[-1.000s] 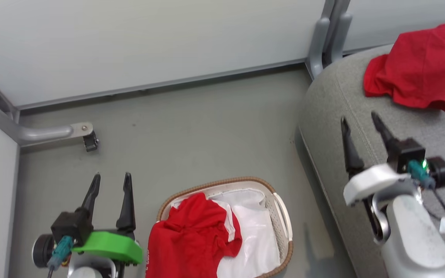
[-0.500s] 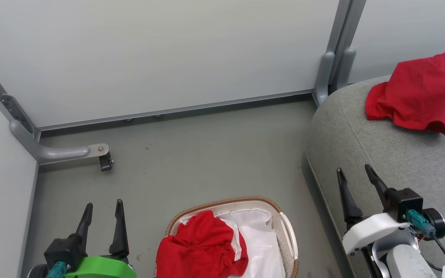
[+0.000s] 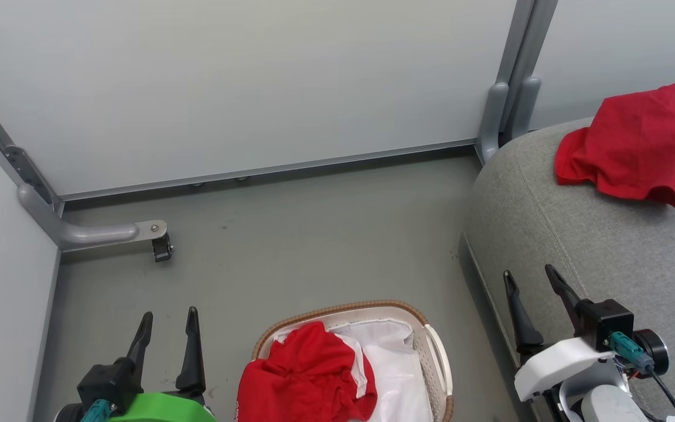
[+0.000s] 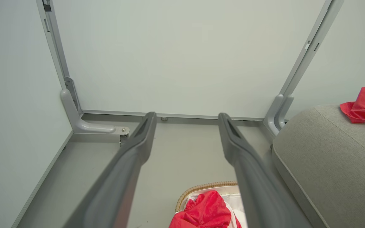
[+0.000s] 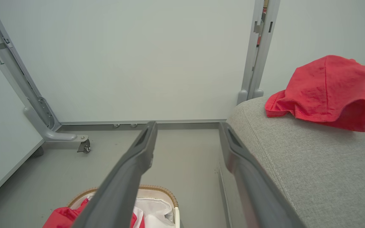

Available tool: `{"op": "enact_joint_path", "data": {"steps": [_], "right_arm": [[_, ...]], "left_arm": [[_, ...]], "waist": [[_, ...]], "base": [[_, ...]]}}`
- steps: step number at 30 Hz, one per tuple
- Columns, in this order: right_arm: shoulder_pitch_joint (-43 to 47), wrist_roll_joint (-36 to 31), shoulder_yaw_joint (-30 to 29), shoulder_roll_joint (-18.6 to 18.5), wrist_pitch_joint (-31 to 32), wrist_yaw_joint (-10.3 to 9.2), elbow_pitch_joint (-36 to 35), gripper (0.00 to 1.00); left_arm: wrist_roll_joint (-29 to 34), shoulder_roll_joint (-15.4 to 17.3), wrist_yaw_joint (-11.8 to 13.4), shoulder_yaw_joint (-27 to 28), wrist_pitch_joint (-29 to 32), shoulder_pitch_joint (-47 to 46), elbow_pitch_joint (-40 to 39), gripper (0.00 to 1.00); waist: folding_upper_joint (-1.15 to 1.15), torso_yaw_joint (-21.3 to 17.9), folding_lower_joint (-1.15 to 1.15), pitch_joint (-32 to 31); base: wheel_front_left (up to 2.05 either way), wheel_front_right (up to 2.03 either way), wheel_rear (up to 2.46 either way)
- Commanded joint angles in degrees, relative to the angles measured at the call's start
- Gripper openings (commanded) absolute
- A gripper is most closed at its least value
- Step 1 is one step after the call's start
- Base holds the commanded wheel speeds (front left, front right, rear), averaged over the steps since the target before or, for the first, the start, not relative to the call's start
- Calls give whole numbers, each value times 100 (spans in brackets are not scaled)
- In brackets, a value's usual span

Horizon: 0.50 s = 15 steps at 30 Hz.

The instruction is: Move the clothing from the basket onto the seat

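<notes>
One red garment lies bunched in the left part of the basket, on the white liner. A second red garment lies crumpled far right on the sofa. We judge the cloth light, limp and not fragile: it will sag and trail when lifted, and a loose fold could catch the rim. The best hold looks to be the raised hump of folds in the middle of the heap. We would pinch deep enough to gather several layers yet stay clear of the thin, smooth liner, which could come up with it. The basket is oval, white perforated plastic with a brown woven rim and side handles, likely light enough to shift if dragged. The sofa is grey woven fabric, rounded, with a stitched seam. Our left gripper hangs left of the basket, our right gripper by the sofa's near left edge. Both have jaws spread, grasping nothing.
</notes>
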Motion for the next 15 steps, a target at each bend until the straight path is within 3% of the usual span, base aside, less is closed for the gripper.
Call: {"op": "enact_joint_path", "data": {"steps": [1, 15], "right_arm": [[60, 37, 14, -18, -26, -8, 18, 100], [5, 64, 52, -18, -26, -8, 31, 100]], "left_arm": [[-29, 1, 31, 0, -3, 80, 18, 100], [54, 1, 9, -122, -3, 4, 55, 100]], "waist": [[12, 2, 1, -2], [12, 25, 1, 65]], "base": [[0, 0, 0], [0, 0, 0]]}}
